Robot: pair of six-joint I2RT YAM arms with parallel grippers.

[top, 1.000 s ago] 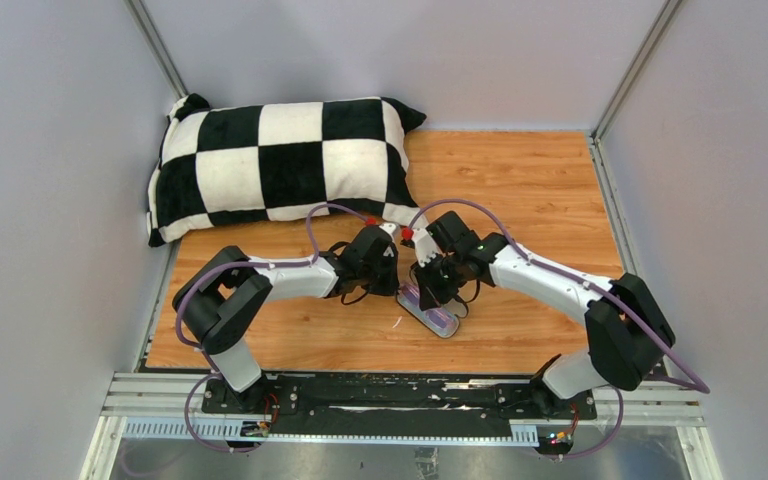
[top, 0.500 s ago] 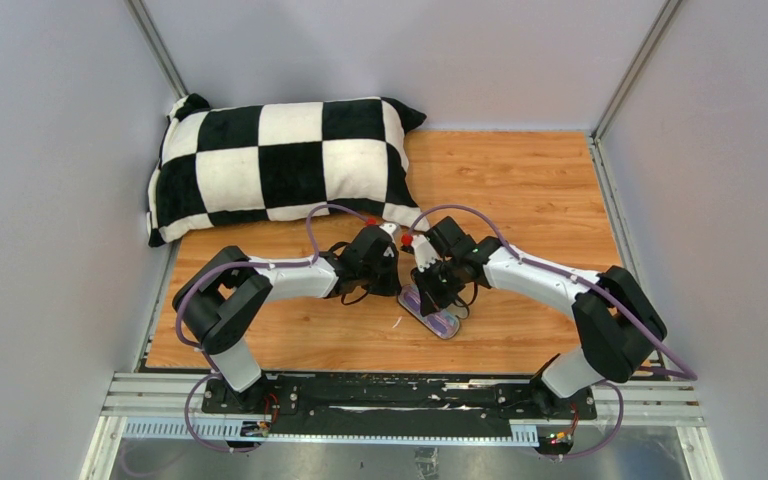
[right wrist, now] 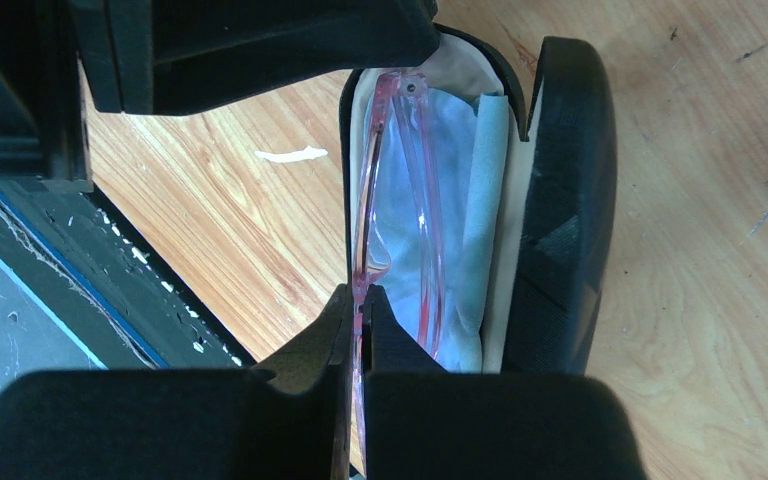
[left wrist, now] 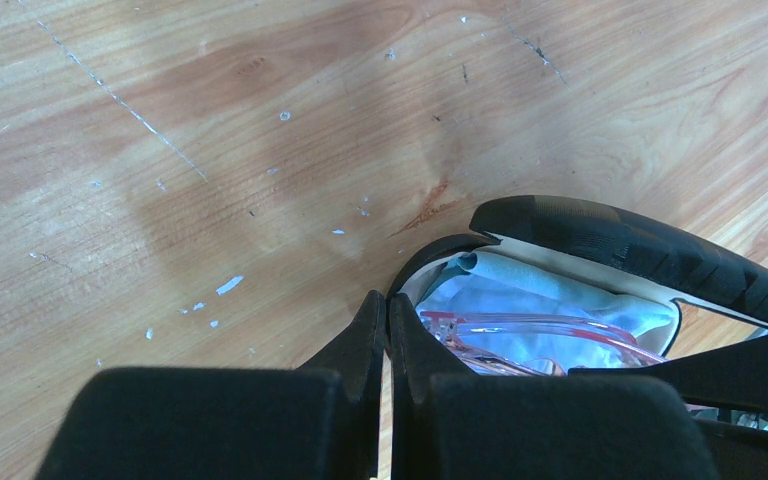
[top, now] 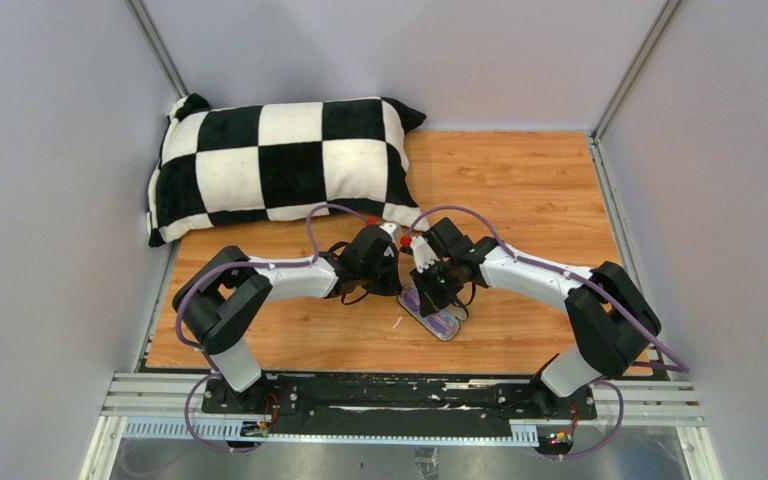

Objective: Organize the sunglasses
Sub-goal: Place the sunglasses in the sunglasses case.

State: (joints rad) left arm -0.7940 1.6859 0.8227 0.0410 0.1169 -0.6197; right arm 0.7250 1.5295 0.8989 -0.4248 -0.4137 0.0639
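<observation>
Right wrist view: my right end effector (right wrist: 362, 295) is closed, pinching the thin rim of the sunglasses (right wrist: 405, 200). They lie on a cloth (right wrist: 480, 200) inside the open case (right wrist: 560, 200), near-centre on the surface (top: 520, 180). My left end effector (left wrist: 388, 305) is closed on the rim at the case's end.

Wooden table (top: 520, 180): checkered pillow (top: 280, 165) far-left corner; open black case (top: 440, 323) near front centre.
</observation>
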